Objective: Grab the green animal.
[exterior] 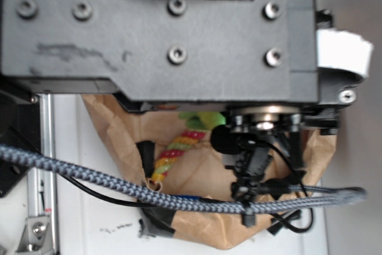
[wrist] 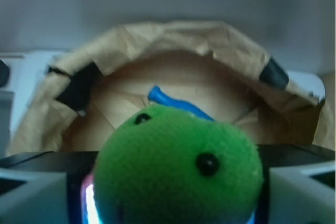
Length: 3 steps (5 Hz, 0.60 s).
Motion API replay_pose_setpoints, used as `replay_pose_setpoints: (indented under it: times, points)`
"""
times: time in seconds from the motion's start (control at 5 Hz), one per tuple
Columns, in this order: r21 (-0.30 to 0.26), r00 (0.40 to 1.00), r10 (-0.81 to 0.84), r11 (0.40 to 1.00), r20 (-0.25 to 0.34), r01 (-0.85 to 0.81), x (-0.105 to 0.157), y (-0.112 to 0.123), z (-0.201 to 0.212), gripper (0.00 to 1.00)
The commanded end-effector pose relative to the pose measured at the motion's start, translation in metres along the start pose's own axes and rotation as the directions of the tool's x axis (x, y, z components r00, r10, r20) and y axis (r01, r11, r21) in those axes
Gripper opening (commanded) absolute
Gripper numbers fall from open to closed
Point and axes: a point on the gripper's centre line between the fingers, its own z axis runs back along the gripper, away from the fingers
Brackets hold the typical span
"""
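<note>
The green animal (wrist: 178, 166) fills the lower middle of the wrist view. Its fuzzy bright green round head with two black bead eyes sits between my gripper (wrist: 176, 203) fingers. The grey fingers (wrist: 31, 195) stand on either side and the head spans the whole gap between them, so the gripper is shut on it. In the exterior view only a lime-green scrap of the green animal (exterior: 202, 119) peeks out under the large black arm body (exterior: 161, 28), which hides the fingers.
A crumpled brown paper bag (wrist: 157, 40) lies open below, with black tape patches (wrist: 79, 87) on its rim. A blue object (wrist: 170, 102) lies inside it. A striped multicolour rope (exterior: 176, 150) rests on the paper (exterior: 113, 135). A braided grey cable (exterior: 119, 184) crosses in front.
</note>
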Motion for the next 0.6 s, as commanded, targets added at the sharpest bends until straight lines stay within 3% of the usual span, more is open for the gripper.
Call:
replay_pose_setpoints:
  times: [0.0, 0.4]
  points:
    - [-0.005, 0.997, -0.049, 0.999, 0.065, 0.049, 0.0176, -0.0071, 0.0091, 0.00]
    - [0.000, 0.998, -0.043, 0.999, 0.042, 0.043, 0.0157, -0.0112, 0.0080, 0.00]
